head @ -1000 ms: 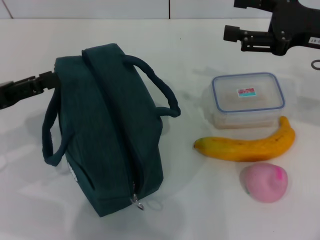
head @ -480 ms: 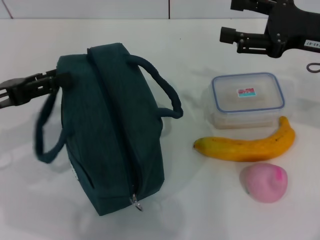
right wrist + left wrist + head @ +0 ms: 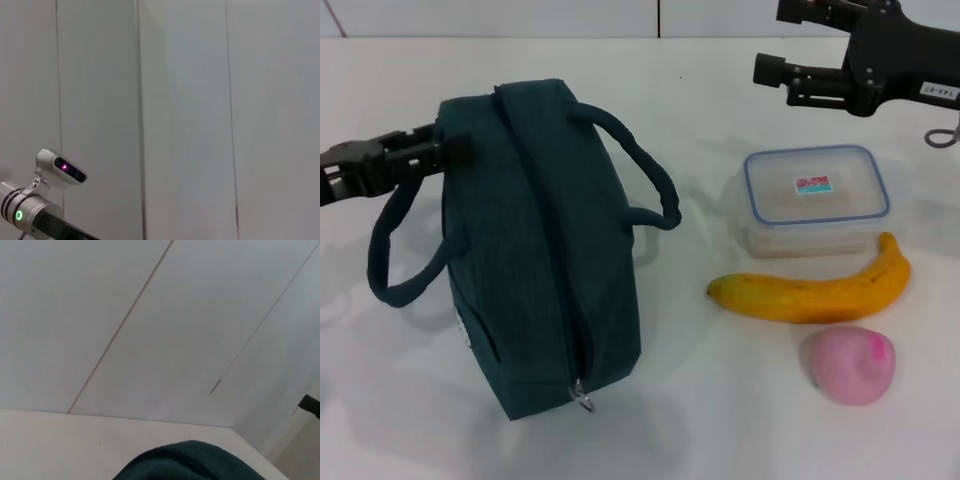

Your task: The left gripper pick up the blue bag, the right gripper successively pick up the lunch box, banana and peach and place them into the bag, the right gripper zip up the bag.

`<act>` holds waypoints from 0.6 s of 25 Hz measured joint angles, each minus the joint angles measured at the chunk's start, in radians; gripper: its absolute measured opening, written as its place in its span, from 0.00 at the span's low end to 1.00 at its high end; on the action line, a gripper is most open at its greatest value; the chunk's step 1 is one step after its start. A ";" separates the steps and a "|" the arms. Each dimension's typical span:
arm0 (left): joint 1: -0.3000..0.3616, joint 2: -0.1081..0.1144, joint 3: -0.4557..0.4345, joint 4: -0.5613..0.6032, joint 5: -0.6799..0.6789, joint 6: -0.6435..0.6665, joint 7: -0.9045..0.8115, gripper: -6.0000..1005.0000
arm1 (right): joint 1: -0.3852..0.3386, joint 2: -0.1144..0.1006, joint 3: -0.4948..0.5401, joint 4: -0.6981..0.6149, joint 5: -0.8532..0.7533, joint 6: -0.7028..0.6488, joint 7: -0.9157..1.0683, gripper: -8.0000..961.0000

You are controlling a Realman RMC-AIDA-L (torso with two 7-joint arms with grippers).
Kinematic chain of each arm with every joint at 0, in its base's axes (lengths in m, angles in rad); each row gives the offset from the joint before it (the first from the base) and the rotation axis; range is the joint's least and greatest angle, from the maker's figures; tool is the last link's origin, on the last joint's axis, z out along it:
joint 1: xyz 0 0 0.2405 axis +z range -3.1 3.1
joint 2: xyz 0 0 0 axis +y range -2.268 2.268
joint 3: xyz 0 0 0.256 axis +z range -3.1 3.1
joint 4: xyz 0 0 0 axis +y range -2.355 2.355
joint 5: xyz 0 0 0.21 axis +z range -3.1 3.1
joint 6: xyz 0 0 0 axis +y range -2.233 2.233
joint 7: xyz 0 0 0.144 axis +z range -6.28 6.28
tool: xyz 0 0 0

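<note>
Bag: a dark teal zip bag is seen standing on the white table, on the robot's left side of the scene, with its long axis running away from the camera. Its zipper is closed along the top, and the metal pull hangs at the near end.
Bag handles: one strap loop is drawn out to the left; the other loop arches on the side facing the food.
Left gripper: the left gripper is placed at the far left corner of the bag, where the left strap loop meets it. Its fingers appear closed on the strap there, though the contact is partly hidden by the bag.
Left wrist view: only a rounded edge of the bag's fabric is shown, with table and wall panels behind it.
Right gripper: the right gripper is held above the far right of the table, behind the lunch box and well apart from it. Its two fingers are spread and nothing is held between them.
Lunch box: a clear lidded lunch box with a blue rim and a small label is set to the right of the bag.
Banana: a banana is laid just in front of the lunch box.
Peach: a pink peach is set just in front of the banana, nearest the camera.
</note>
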 joint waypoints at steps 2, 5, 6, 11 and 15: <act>0.000 -0.001 -0.001 0.010 -0.004 -0.016 0.034 0.85 | -0.003 0.002 -0.002 0.000 0.000 0.009 -0.002 0.78; 0.001 -0.001 -0.002 0.024 -0.006 -0.049 0.049 0.85 | -0.010 0.008 -0.005 0.001 0.000 0.023 -0.003 0.78; 0.001 -0.001 -0.002 0.025 -0.005 -0.056 0.048 0.85 | -0.011 0.010 -0.005 0.001 0.000 0.024 -0.003 0.78; -0.004 0.000 -0.001 0.029 0.015 -0.117 0.092 0.85 | -0.016 0.019 -0.003 0.001 0.004 0.025 -0.004 0.77; -0.005 0.001 0.000 0.054 0.017 -0.149 0.122 0.85 | -0.020 0.025 -0.006 0.001 0.006 0.025 -0.001 0.77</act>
